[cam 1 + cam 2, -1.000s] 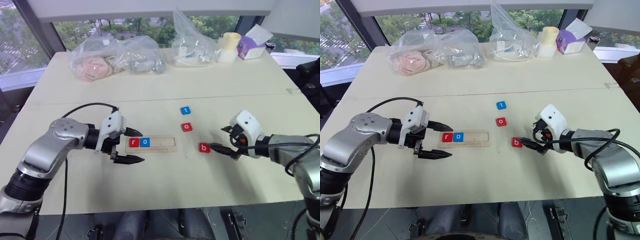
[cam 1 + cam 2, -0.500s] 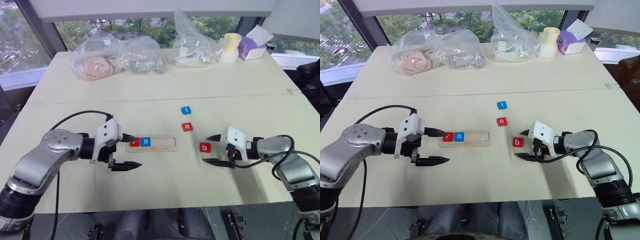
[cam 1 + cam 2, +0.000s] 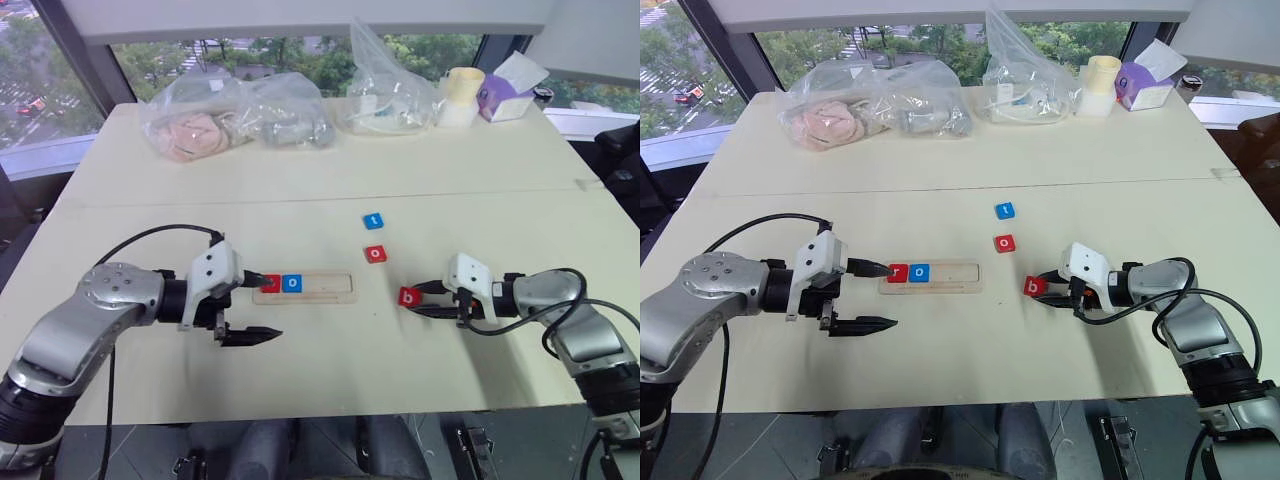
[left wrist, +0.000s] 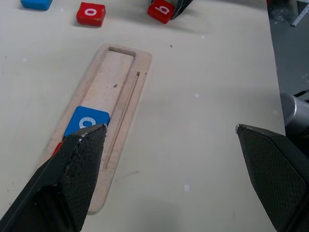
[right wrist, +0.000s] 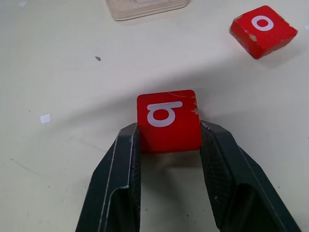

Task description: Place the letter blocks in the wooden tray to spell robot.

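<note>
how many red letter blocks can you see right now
3: the red r block in the pale wooden tray, the red o block loose on the table, the red b block between the right gripper's fingers.

A pale cream bench [image 3: 330, 170] stands before wide windows [image 3: 260, 50] with dark frames, through which green trees show in daylight. Along its far edge lie clear plastic bags [image 3: 235, 115], a pale yellow cup [image 3: 460, 95] and a purple tissue box [image 3: 510, 90].

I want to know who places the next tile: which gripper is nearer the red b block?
Right. The right gripper is shut on the red b block, a finger on each side. The left gripper is open, far across the table at the tray's filled end.
</note>
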Available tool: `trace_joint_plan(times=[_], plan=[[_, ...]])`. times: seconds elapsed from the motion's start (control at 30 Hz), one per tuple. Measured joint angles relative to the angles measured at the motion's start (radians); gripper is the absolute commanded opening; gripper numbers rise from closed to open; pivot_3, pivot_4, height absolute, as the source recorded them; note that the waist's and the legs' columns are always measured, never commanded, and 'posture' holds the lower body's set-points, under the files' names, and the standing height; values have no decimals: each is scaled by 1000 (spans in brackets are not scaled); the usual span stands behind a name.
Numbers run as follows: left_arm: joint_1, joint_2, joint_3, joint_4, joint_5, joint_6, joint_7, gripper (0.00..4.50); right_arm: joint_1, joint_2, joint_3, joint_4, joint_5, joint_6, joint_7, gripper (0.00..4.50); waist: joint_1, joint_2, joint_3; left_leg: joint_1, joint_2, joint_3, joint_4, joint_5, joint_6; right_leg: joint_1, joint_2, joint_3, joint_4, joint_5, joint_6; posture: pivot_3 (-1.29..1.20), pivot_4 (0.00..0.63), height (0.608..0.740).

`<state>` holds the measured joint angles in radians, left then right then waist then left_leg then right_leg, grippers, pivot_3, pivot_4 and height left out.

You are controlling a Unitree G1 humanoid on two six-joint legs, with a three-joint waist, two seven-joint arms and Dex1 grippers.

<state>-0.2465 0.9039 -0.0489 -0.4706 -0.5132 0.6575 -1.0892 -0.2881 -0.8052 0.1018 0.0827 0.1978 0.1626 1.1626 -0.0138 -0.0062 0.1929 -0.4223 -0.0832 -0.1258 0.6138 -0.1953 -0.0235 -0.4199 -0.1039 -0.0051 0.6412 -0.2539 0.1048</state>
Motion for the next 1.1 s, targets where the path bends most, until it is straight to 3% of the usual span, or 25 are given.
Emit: trace_joint_plan(times=[0.17, 0.37, 0.67, 0.9, 1.1], plan=[[20, 1, -3, 18, 7, -13, 2, 4500, -100, 72, 45, -72, 6, 125, -23, 1125, -5, 0, 0, 1, 5, 4, 0, 0, 0, -2, 3, 2, 2, 2, -3, 0, 150, 740], [82, 42, 94, 46, 4, -12, 17, 4500, -278, 222, 151, -160, 31, 254, -29, 1125, 0, 0, 0, 1, 8, 4, -1, 0, 0, -4, 7, 2, 2, 2, -4, 0, 150, 740], [205, 67, 236, 56, -14, -5, 39, 4500, -427, 358, 326, 105, -107, 128, -19, 1125, 0, -1, 0, 1, 8, 7, -1, 0, -2, -5, 6, 3, 2, 3, -5, 0, 150, 740], [245, 54, 260, 39, -26, 4, 75, 4500, -483, 404, 345, 270, -166, 20, 3, 1125, -6, -1, 0, 2, 9, 8, -1, 1, -2, -6, 7, 4, 4, 5, -2, 0, 150, 740], [252, 51, 258, 23, -26, 9, 98, 4500, -492, 425, 345, 298, -182, -2, 21, 1125, -5, 0, 0, 2, 9, 8, -1, 1, -3, -6, 8, 4, 5, 5, -3, 0, 150, 740]])
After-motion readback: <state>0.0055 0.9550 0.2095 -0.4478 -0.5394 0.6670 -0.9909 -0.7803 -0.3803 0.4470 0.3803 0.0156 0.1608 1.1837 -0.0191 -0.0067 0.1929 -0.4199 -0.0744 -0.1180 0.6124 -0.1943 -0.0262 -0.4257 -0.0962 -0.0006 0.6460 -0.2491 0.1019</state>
